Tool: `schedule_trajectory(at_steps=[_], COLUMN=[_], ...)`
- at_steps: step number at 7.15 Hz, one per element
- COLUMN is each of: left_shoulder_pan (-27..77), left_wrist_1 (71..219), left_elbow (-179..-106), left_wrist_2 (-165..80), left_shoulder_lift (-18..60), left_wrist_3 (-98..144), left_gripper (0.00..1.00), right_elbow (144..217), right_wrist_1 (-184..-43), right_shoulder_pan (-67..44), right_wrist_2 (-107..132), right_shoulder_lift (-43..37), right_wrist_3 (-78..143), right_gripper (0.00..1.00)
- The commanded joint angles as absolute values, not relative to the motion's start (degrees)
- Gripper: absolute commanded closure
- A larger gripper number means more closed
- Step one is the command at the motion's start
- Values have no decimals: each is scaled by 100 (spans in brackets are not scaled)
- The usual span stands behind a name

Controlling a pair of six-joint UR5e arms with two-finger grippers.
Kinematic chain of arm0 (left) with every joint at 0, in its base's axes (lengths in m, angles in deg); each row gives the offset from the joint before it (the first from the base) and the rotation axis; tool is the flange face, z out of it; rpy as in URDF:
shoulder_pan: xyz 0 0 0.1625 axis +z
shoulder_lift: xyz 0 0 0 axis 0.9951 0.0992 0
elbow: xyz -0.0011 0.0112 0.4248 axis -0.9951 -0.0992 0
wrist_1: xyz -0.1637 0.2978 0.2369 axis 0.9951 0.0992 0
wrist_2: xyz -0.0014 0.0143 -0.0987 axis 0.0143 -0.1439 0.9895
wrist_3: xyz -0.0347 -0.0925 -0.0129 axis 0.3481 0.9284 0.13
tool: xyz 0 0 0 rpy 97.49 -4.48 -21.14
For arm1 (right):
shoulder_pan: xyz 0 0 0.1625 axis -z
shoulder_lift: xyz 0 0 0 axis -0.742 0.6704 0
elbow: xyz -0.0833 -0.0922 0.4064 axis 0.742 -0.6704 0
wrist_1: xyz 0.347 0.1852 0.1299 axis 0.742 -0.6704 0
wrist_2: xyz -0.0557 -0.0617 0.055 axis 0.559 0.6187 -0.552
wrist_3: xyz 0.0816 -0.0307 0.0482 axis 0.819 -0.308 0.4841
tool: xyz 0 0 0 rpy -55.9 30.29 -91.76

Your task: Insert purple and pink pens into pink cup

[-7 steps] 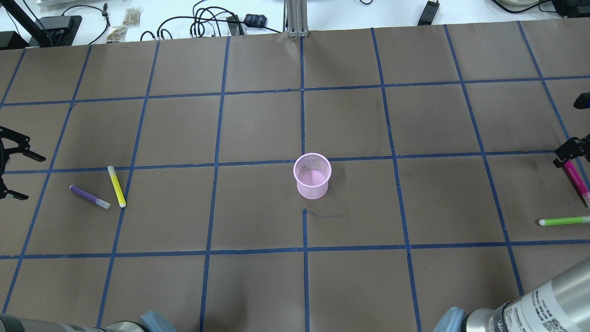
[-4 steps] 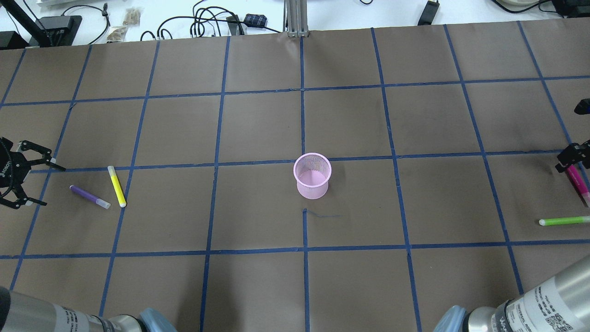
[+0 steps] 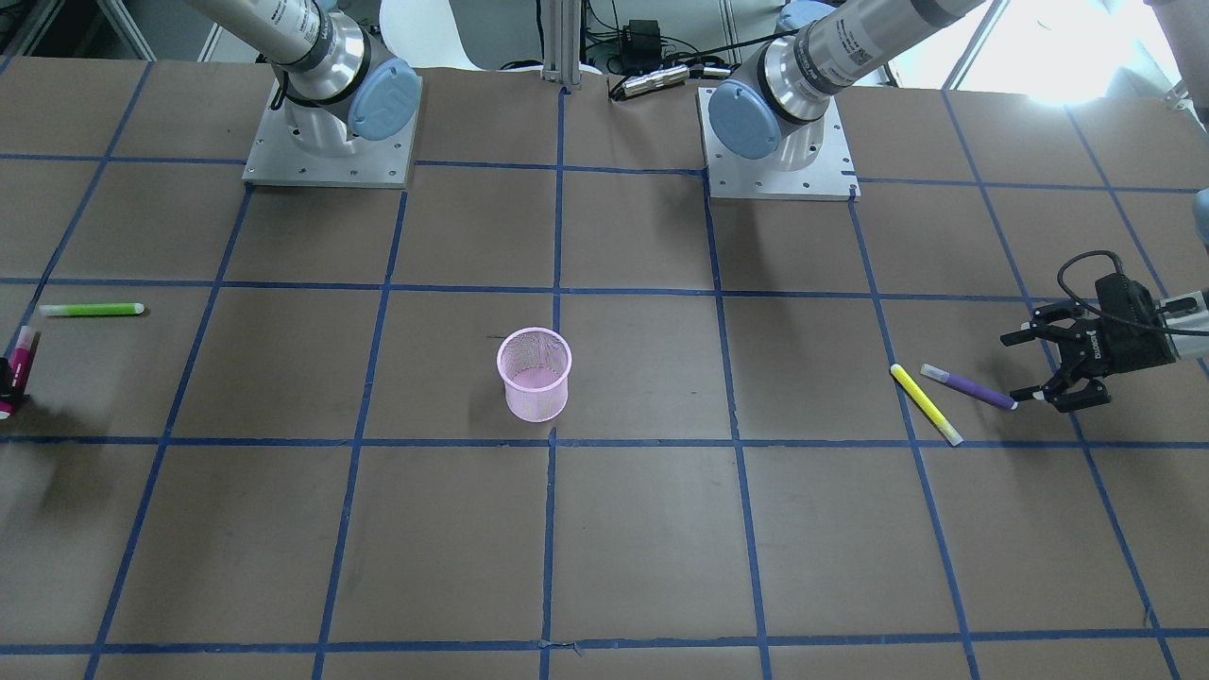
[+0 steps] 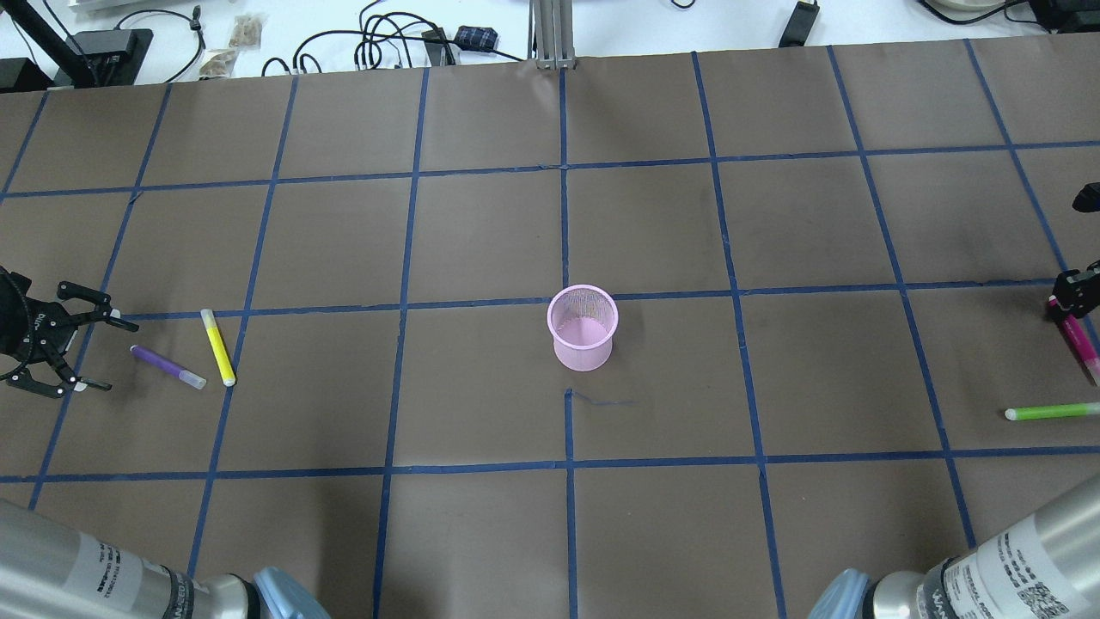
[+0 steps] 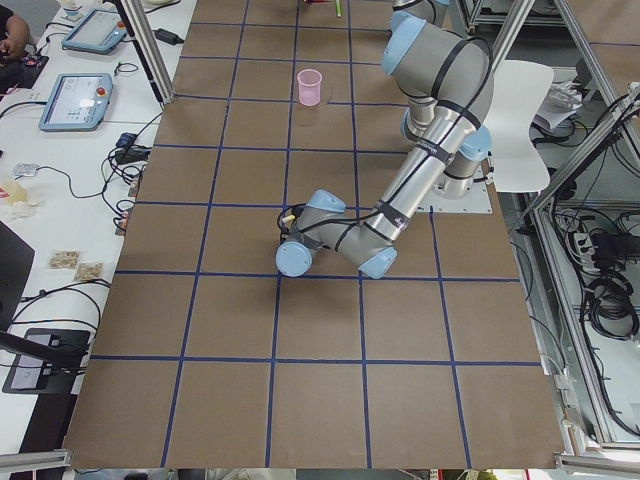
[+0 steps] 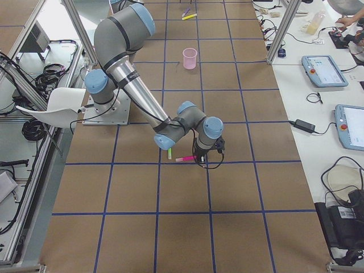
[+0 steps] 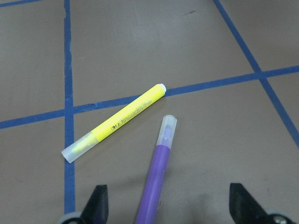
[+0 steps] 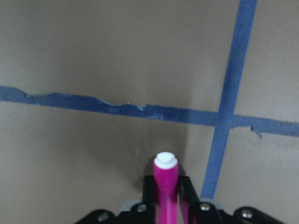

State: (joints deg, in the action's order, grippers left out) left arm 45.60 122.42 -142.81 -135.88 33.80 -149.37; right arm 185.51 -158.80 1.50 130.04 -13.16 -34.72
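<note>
The pink mesh cup [image 4: 583, 331] stands upright mid-table, also in the front view [image 3: 535, 373]. The purple pen [image 4: 168, 367] lies flat on the left, its clear cap pointing at the cup. My left gripper [image 4: 114, 357] is open, just left of the pen's purple end. In the left wrist view the pen [image 7: 159, 177] runs in between the two spread fingers. My right gripper [image 4: 1070, 301] is at the table's right edge, shut on the pink pen [image 4: 1078, 340]. The right wrist view shows that pen [image 8: 166, 186] clamped between the fingers, low over the paper.
A yellow highlighter [image 4: 217, 347] lies right beside the purple pen, its lower end close to the pen's cap. A green highlighter [image 4: 1053, 412] lies near the pink pen at the right edge. Cables and boxes line the far table edge [image 4: 412, 43].
My left gripper has moved right, towards the purple pen's end, still open. My right gripper has come down slightly, now with the pink pen in it.
</note>
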Motion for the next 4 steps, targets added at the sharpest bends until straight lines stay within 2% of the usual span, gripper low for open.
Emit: schedule_trajectory(at_steps=[1,2,4], left_shoulder_pan=[4563,4555,4537], left_wrist_1=[12288,12323,12350], left_elbow=[-14001,-14001,-14009], left_wrist_2=[-13632,-13667,-13659], left_shoulder_lift=[3676,3790,3888], left_wrist_3=[-14914,-14897,-14879], left_gripper=[10,10,10], right_elbow=[18540,18506,17937], right_wrist_1=[-15915,-15906,-15548], right_shoulder_pan=[150,132,-251], right_wrist_2=[13147,13147,12667], right_shoulder_lift=[-1340,-1288,-1000], right_wrist_3=[-3423,-3388,-3361], right_gripper=[100,100,100])
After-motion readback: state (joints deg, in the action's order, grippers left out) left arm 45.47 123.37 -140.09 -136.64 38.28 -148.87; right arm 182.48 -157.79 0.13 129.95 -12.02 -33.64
